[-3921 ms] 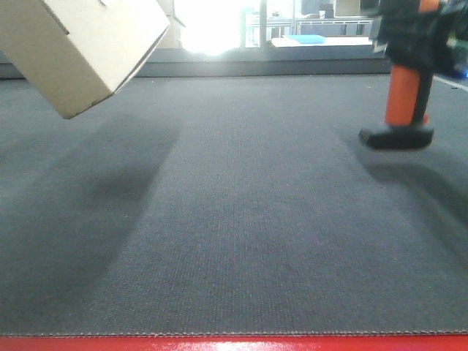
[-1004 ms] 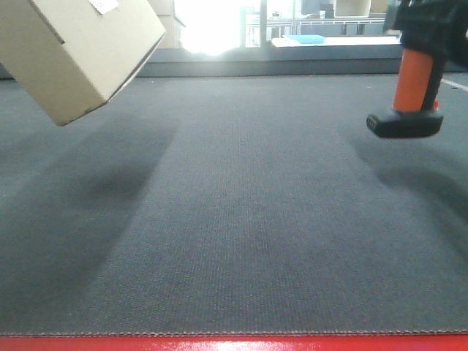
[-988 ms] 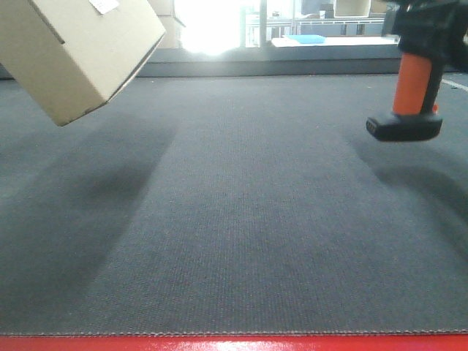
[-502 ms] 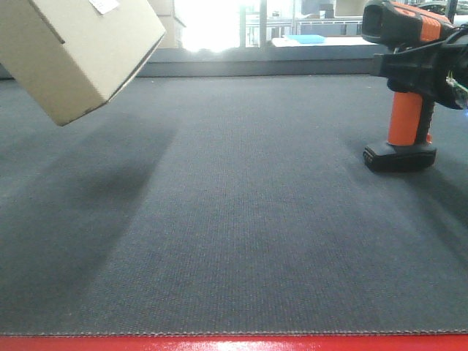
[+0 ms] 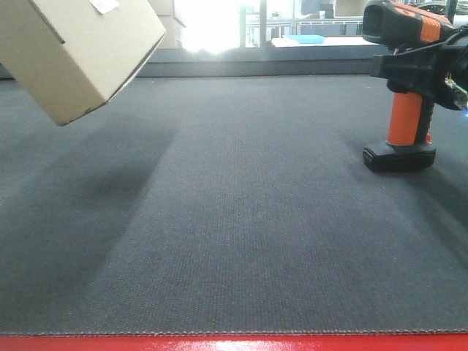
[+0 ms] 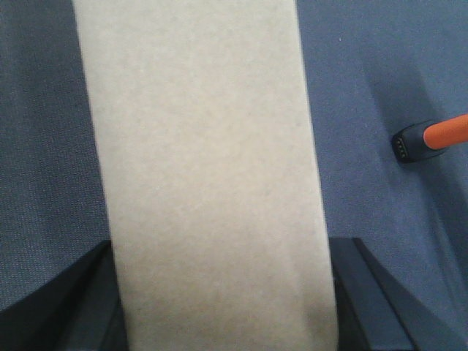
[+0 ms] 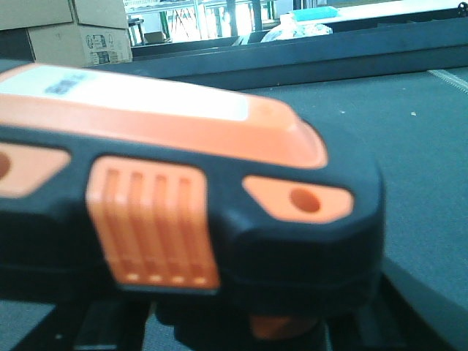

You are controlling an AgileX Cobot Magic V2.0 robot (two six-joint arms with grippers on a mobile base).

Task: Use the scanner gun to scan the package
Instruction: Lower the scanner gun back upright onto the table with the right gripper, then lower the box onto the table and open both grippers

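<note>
A tan cardboard package (image 5: 80,51) hangs tilted above the mat at the upper left, with a white label on its top face. In the left wrist view the package (image 6: 205,168) fills the middle. My left gripper (image 6: 223,307) is shut on it, with a dark finger (image 6: 66,307) on either side. The orange and black scanner gun (image 5: 406,117) stands upright at the right, its base on the mat. My right gripper (image 5: 431,69) is shut on its upper part. The scanner's head (image 7: 183,190) fills the right wrist view. Its handle also shows in the left wrist view (image 6: 431,139).
A dark grey mat (image 5: 241,219) covers the table, with a red edge (image 5: 234,344) at the front. A raised ledge (image 5: 263,67) runs along the back. Cardboard boxes (image 7: 73,33) stand behind it at the left, and a blue object (image 5: 306,38) lies on a far table.
The scanner gun hung above the mat several seconds ago; my right gripper has lowered it so its base rests on the mat. The package has stayed where it was.
</note>
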